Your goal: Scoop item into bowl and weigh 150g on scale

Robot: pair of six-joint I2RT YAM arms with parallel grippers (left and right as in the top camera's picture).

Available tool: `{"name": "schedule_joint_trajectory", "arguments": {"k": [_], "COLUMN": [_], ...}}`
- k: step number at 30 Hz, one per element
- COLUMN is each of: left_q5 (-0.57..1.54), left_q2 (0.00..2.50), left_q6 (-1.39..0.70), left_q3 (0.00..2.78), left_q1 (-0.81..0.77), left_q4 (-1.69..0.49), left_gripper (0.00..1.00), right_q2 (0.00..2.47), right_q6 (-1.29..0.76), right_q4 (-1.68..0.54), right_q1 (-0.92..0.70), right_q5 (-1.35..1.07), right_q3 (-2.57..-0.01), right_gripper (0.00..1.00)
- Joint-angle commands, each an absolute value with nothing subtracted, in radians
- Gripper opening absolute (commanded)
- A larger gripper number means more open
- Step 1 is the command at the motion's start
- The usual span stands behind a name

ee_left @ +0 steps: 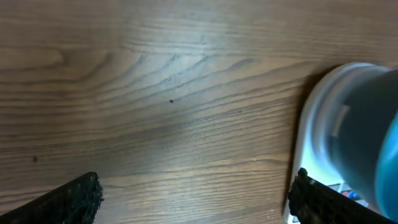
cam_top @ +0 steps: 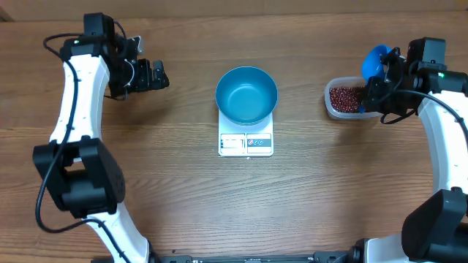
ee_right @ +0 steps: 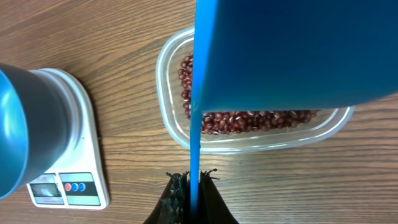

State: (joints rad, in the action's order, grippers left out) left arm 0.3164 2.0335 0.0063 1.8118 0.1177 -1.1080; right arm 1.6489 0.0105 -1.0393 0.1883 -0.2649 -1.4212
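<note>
On the brown wooden bench (cam_top: 329, 197) I see the round deep blue bowl (cam_top: 246, 95) sitting on the small white flat scale (cam_top: 246, 143), my left end effector (cam_top: 157, 75) spread wide well apart from them, and my right end effector (ee_right: 193, 199) clamped on a small blue plastic scoop (cam_top: 375, 60) by the clear plastic tub (cam_top: 329, 98) of tiny dark red-brown beans (cam_top: 345, 98).

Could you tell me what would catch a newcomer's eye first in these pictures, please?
The deep blue bowl, empty, sits on the white scale in the middle of the table. To the right, a clear tub of red-brown beans stands beside the blue scoop, which the right hand grips by its handle. The left hand hangs open at far left.
</note>
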Motion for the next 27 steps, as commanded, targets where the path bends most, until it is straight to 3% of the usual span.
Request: {"name": "schedule_joint_trajectory", "arguments": {"k": [1, 10, 18, 27], "left_q5": [0.304, 0.304, 0.304, 0.304], "left_q2": [2.109, 2.204, 2.204, 2.204], "left_q6": [0.022, 0.022, 0.022, 0.022], "left_q3": [1.819, 1.819, 1.819, 1.819], "left_q1": [0.110, 0.110, 0.110, 0.110], "left_q4": [-1.110, -1.095, -1.065, -1.065], "left_gripper": [1.00, 1.00, 0.99, 0.99], "right_q2": [1.647, 1.647, 1.647, 1.654], "right_q6": [0.034, 0.107, 0.189, 0.239], "right_q4": [-1.027, -1.001, -1.245, -1.401], "right_q1": [0.185, 0.172, 0.172, 0.172], "right_q5": [-0.221, -0.175, -0.039, 0.012], "right_q3": [-1.407, -1.424, -1.688, -1.720], "right_gripper": [0.04, 0.04, 0.04, 0.04]}}
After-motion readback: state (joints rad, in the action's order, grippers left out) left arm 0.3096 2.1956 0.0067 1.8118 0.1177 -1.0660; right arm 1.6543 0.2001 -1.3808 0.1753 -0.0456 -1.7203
